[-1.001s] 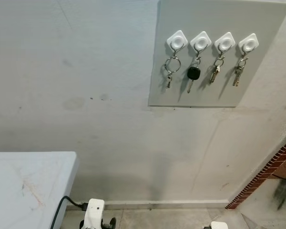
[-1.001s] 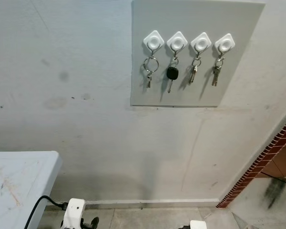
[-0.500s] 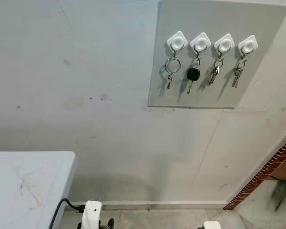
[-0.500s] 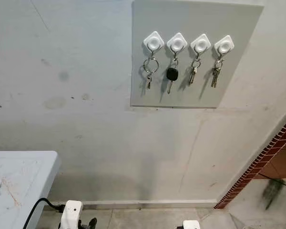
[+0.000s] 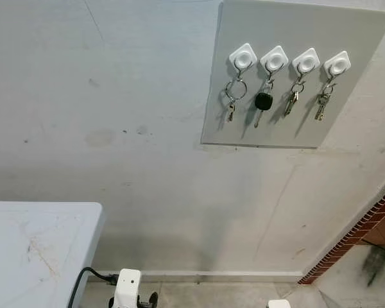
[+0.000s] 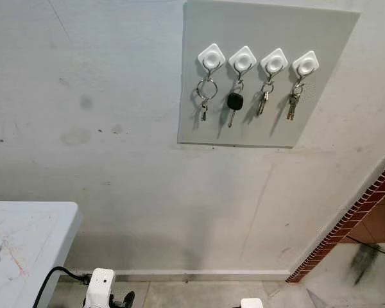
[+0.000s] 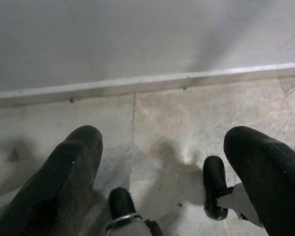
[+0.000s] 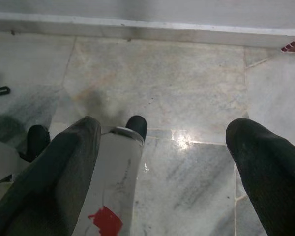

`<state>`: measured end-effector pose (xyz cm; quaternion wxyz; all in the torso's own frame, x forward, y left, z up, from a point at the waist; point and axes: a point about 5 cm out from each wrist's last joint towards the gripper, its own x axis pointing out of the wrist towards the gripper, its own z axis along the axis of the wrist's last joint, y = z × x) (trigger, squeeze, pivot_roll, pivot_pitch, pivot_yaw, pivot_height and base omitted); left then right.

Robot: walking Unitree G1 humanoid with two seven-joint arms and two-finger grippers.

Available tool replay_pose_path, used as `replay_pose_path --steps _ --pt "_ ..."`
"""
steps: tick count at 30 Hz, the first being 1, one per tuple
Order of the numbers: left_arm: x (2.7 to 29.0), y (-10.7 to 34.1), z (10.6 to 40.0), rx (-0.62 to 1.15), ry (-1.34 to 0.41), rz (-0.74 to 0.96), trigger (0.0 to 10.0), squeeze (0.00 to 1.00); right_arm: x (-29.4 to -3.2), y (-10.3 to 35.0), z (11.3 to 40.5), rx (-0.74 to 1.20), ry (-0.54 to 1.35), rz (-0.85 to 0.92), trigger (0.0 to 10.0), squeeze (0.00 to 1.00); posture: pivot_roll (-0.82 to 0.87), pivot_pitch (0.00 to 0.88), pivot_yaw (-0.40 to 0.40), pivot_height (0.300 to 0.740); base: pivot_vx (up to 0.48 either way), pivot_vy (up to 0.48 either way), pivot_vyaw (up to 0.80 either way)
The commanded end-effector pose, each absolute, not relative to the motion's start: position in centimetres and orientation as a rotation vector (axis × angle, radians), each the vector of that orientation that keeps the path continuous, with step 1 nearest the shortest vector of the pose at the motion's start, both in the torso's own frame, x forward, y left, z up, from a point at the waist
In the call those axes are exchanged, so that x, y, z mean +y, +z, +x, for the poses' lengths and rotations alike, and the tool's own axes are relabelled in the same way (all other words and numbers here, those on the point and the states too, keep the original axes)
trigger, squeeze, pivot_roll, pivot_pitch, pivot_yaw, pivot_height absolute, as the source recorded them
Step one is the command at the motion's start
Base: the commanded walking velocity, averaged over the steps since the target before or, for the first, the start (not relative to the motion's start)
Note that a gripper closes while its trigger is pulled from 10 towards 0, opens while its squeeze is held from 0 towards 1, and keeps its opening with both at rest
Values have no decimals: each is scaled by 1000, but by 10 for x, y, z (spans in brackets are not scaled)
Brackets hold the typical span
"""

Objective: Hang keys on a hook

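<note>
A pale grey wall (image 5: 115, 141) is seen ahead, marked with a few faint stains and thin scratches. On its upper right part a light grey board (image 5: 295, 77) is fixed, and four white diamond-shaped hooks (image 5: 243, 58) are set on it in a row. Something is hung on every hook. On the leftmost hook a large ring with a small key (image 5: 232, 96) is hung; on the second a key with a black head (image 5: 263, 102); on the third a small bunch of keys (image 5: 292, 99); on the rightmost another small bunch (image 5: 321, 106). No writing or label can be read on the board or the hooks.

At the near left the corner of a white table (image 5: 38, 250) is seen, its top scuffed with faint reddish marks, and a black cable (image 5: 83, 279) is run down beside its edge. At the far right a strip of red brick (image 5: 353, 240) is seen slanting down to the floor (image 5: 205, 295).

Both arms are hung low above the marble floor. In the left wrist view the left gripper (image 7: 162, 162) is seen with its fingers spread and nothing between them. In the right wrist view the right gripper (image 8: 160, 152) is likewise spread apart and empty, above a silver part bearing a red mark (image 8: 105, 219) that cannot be read.
</note>
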<state>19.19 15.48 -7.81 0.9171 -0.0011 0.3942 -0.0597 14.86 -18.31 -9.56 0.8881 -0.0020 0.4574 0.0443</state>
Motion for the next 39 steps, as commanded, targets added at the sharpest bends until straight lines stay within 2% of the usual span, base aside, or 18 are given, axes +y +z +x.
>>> replay_pose_path --steps 1,26,30,39 --pt "161 -82 184 839 -105 4 10000 0 -188 -97 144 976 82 -17 10000 0 61 0 -69 740 0 0 0" --pt "155 -79 191 828 -163 32 10000 0 -192 -99 138 993 40 -2 10000 0 37 0 -50 740 0 0 0" --pt "155 -79 191 836 -183 49 10000 0 -192 -99 138 989 8 20 10000 0 14 0 -13 740 0 0 0" --pt "157 -77 194 829 -188 59 10000 0 -188 -99 140 983 2 38 10000 0 16 0 -8 740 0 0 0"
